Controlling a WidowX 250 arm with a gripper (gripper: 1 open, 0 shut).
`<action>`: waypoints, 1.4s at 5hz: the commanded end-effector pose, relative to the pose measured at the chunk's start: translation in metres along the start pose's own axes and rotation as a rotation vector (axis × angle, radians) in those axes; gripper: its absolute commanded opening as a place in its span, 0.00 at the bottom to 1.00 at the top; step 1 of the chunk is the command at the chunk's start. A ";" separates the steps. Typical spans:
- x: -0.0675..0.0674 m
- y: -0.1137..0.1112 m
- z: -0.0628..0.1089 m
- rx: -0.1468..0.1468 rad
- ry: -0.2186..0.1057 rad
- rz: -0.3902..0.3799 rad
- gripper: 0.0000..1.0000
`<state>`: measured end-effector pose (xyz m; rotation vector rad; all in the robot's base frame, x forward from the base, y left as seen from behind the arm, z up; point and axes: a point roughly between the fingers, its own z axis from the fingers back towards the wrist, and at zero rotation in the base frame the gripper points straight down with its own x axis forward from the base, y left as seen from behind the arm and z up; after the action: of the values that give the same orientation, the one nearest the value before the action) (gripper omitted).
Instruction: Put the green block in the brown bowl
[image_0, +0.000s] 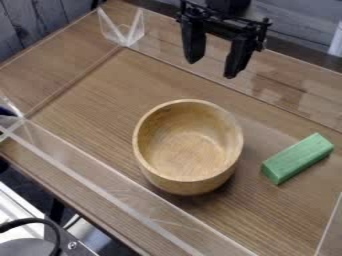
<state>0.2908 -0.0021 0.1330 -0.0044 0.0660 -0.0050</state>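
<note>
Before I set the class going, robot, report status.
Fingers open, nothing held. Green block on table, beside brown bowl. Nothing between them.

The block (297, 158) lies right of the bowl (189, 147) (both on the table (96, 95))

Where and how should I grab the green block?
Grip the green block across its narrow width, around mid-length, coming from above. It lies flat with its long sides exposed, so the open gripper should probably turn until its fingers straddle those two sides.
</note>
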 end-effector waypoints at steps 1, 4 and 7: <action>0.001 -0.010 -0.007 -0.003 0.016 -0.022 1.00; 0.015 -0.093 -0.032 -0.032 -0.003 -0.161 1.00; 0.023 -0.124 -0.071 -0.046 -0.002 -0.224 1.00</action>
<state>0.2970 -0.1213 0.0433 -0.0408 0.1321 -0.2217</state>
